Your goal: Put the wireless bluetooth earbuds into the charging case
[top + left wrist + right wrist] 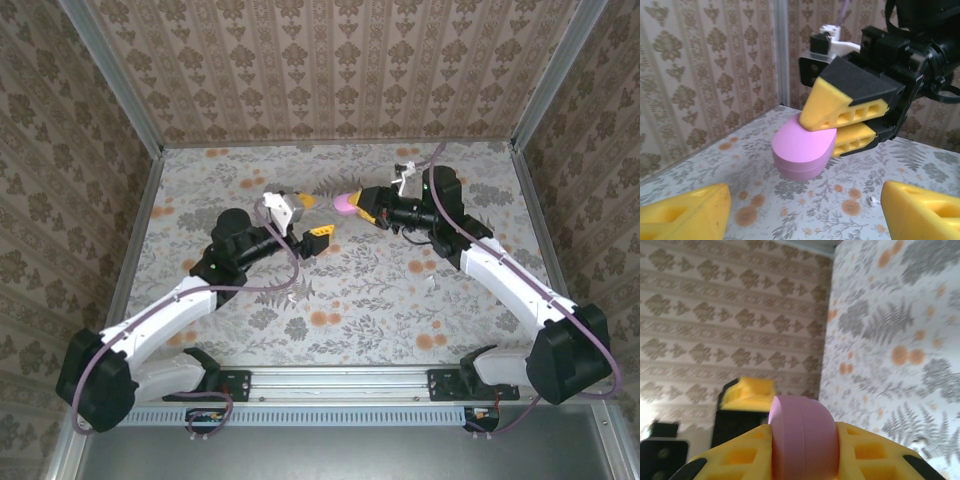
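The left jaws stand spread, facing the shut pink charging case (802, 147); its inside is hidden. The right jaws pinch it top and bottom over the floral counter (350, 290), patterned walls (330, 70) around

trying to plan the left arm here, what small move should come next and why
Probably ease the left gripper back, away from the charging case. The right gripper is shut on the case, its seam looks closed, and the left gripper stands open facing it.
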`<action>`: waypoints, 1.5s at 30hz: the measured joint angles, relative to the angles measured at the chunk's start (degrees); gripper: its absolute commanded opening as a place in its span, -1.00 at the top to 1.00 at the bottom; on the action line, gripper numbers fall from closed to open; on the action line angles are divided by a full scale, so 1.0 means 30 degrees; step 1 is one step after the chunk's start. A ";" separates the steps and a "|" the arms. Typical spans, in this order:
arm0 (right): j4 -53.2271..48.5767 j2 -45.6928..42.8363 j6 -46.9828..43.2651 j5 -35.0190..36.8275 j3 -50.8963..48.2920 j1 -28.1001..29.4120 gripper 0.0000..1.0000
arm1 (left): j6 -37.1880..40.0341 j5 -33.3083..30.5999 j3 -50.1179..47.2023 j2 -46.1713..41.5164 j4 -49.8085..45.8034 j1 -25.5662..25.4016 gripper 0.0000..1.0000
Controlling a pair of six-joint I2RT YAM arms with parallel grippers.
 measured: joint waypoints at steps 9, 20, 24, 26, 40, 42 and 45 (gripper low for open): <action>-0.0758 0.2572 -0.1027 0.3366 -0.1122 -0.0364 0.55 | 0.0015 -0.3461 -0.0342 -0.1982 -0.1851 0.0102 -0.60; -0.0503 0.9901 -0.1319 0.3497 0.0707 -0.0554 0.53 | -0.1872 -0.5326 0.0772 -0.2718 -0.6113 0.0889 -0.74; -0.0066 1.1715 -0.1523 0.3330 0.2047 -0.0554 0.53 | -0.2084 -0.5843 0.0772 -0.3432 -0.6652 0.1122 -0.81; 0.0124 1.2349 -0.1639 0.3264 0.2528 -0.0554 0.53 | -0.2113 -0.6098 0.0758 -0.3869 -0.6798 0.1180 -0.83; 0.1297 1.3974 -0.2273 0.2266 0.3177 -0.0619 0.28 | -0.2361 -0.6579 0.0197 -0.4932 -0.6936 0.1909 -0.87; 0.1494 1.3974 -0.2302 0.2149 0.3031 -0.0670 0.23 | -0.2426 -0.6557 0.0197 -0.4932 -0.6936 0.1967 -0.87; 0.1581 1.3959 -0.2470 0.1967 0.2871 -0.0772 0.16 | -0.2433 -0.6513 0.0197 -0.4918 -0.6929 0.2011 -0.87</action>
